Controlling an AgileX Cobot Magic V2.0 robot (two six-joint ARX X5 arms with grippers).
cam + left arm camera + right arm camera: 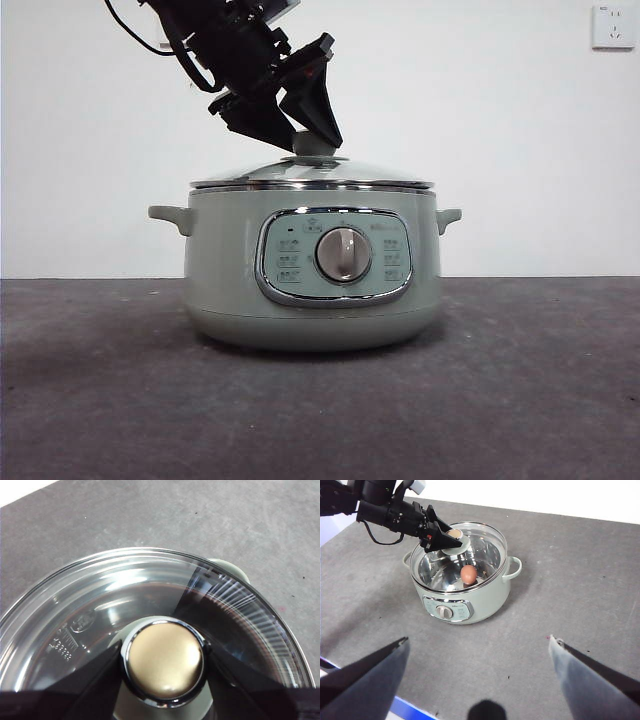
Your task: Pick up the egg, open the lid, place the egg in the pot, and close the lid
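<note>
The sage-green pot (230,270) stands mid-table with the glass lid (300,174) resting on its rim. My left gripper (314,143) comes down from the upper left, its jaws shut on the lid's knob (164,662), one on each side. The glass of the lid (100,600) fills the left wrist view. The reddish-brown egg (468,574) lies inside the pot (485,605), seen through the lid (487,542) in the right wrist view. My right gripper (478,639) is open and empty, high above the table in front of the pot.
The grey table (100,400) stretches around the pot. A white wall with a socket (612,27) is behind. Both pot handles stick out past the lid's rim. A blue strip (410,709) marks the table's near edge.
</note>
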